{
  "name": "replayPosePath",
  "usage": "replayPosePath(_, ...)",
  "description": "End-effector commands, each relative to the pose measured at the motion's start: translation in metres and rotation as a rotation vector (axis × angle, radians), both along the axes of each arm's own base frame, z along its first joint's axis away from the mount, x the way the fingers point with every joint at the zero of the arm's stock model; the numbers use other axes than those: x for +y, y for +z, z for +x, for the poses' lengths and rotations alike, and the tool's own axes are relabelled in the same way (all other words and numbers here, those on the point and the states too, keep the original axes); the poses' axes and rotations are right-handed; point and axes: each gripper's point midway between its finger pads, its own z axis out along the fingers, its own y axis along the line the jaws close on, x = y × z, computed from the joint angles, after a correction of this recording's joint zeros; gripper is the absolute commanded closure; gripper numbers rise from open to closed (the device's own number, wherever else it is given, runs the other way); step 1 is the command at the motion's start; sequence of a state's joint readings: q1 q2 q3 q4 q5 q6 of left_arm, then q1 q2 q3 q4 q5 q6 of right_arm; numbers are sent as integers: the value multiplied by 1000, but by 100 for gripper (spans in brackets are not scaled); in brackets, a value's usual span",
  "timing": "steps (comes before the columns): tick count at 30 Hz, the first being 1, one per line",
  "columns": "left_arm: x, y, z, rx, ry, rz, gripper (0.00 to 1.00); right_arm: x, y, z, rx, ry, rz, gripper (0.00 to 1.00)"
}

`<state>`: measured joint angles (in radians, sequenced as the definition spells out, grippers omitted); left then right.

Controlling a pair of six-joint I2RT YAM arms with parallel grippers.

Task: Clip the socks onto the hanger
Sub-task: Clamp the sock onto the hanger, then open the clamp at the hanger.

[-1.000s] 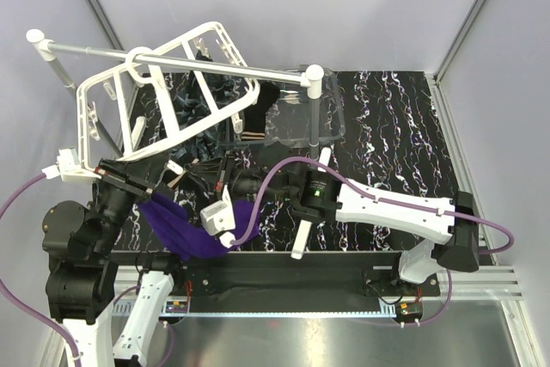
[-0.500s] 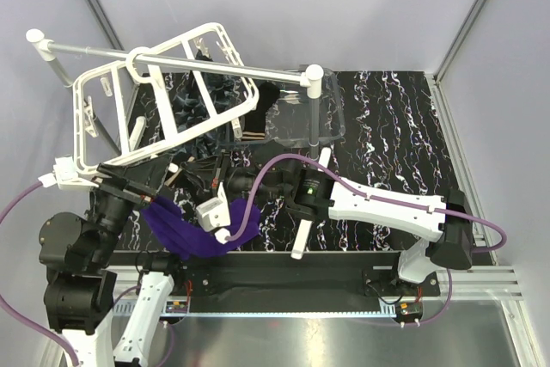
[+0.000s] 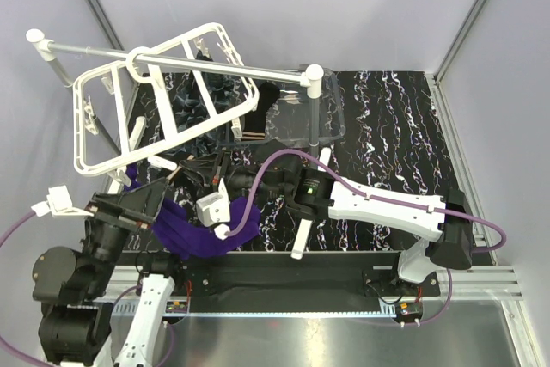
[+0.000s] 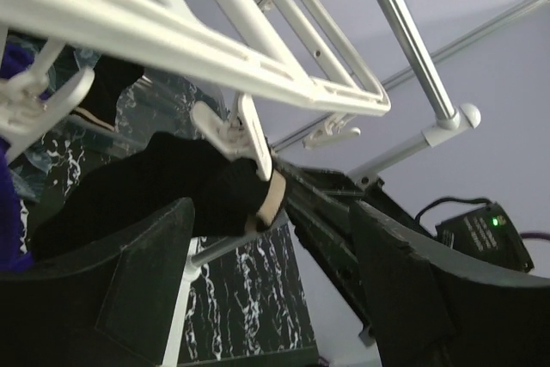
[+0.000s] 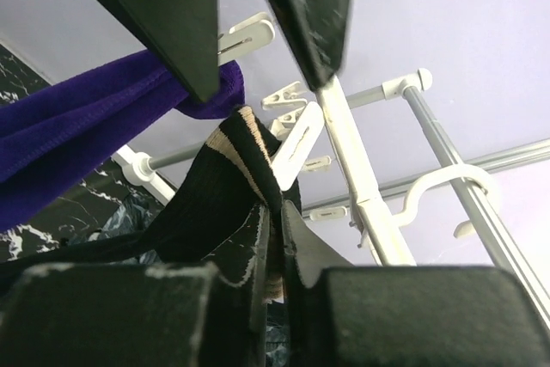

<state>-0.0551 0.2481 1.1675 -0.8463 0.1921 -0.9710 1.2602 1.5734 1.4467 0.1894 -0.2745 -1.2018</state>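
Note:
The white grid hanger (image 3: 163, 92) hangs tilted from a silver rod. A black sock with tan cuff stripes (image 5: 228, 182) hangs from one of its white clips (image 5: 296, 148), which pinches the cuff. My right gripper (image 5: 282, 217) is shut on that cuff just below the clip. My left gripper (image 4: 271, 212) stands open a little below the clip and the black sock (image 4: 172, 186), with nothing between its fingers (image 4: 112, 298). The purple sock (image 3: 185, 229) droops from a neighbouring clip between the two arms. In the top view both grippers, left (image 3: 153, 198) and right (image 3: 199, 171), sit under the hanger's near edge.
The silver rod stand (image 3: 172, 62) with white caps crosses above the hanger. A clear plastic bag (image 3: 301, 118) lies behind on the black marbled table (image 3: 387, 126), with a tan-striped cuff (image 3: 252, 135) at its left edge. Grey walls close in both sides.
My left gripper has opened and pulled back down and left, away from the hanger. The hanger's near left corner has swung slightly. The right arm has hardly moved.

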Motion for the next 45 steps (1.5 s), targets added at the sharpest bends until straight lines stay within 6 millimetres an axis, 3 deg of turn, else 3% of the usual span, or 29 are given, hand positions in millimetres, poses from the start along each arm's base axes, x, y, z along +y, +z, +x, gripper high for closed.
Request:
replayPosePath(1, -1, 7, -23, -52, -16, 54, 23, -6, 22, 4, 35, -17, 87, 86)
replayPosePath(10, -19, 25, -79, -256, -143, 120, 37, 2, 4, 10, 157, -41, 63, 71)
replayPosePath(11, -21, 30, -83, -283, -155, 125, 45, 3, 2, 10, 196, -41, 60, 69)
replayPosePath(15, -29, 48, -99, -372, -211, 134, 48, 2, -9, 11, 286, -59, 32, 47)
replayPosePath(17, -32, 57, -104, -411, -229, 133, 48, -2, -10, 10, 339, -74, 33, 45)
replayPosePath(19, -34, 65, -107, -446, -243, 122, 48, -10, -5, 10, 372, -99, 46, 32)
replayPosePath(23, -40, 64, -93, -414, -282, 114, 50, -27, -7, 1, 483, -148, 28, 31)
replayPosePath(24, -44, 64, -88, -395, -306, 115, 50, -33, -18, 0, 516, -173, -10, 32)
replayPosePath(25, -45, 62, -81, -377, -317, 115, 50, -44, -14, 3, 558, -215, 7, 32)
replayPosePath(26, -47, 60, -77, -370, -329, 118, 50, -54, -25, 4, 581, -258, -29, 33)
replayPosePath(29, -52, 52, -55, -308, -343, 133, 51, -83, -29, 1, 628, -312, -27, 34)
replayPosePath(33, -63, 46, -26, -262, -412, 121, 53, -130, -24, 1, 628, -375, 32, 34)
replayPosePath(35, -65, 39, -7, -241, -425, 90, 54, -142, -23, 6, 588, -409, 46, 35)
replayPosePath(36, -66, 46, -6, -270, -439, 63, 54, -147, -22, 7, 568, -412, 61, 35)
replayPosePath(38, -66, 42, 7, -263, -443, 42, 56, -148, -14, 9, 524, -404, 102, 36)
replayPosePath(41, -65, 42, 27, -223, -440, 57, 58, -154, -2, 29, 502, -468, 207, 35)
replayPosePath(45, -66, 51, 39, -198, -454, 104, 59, -145, 0, 48, 516, -472, 241, 36)
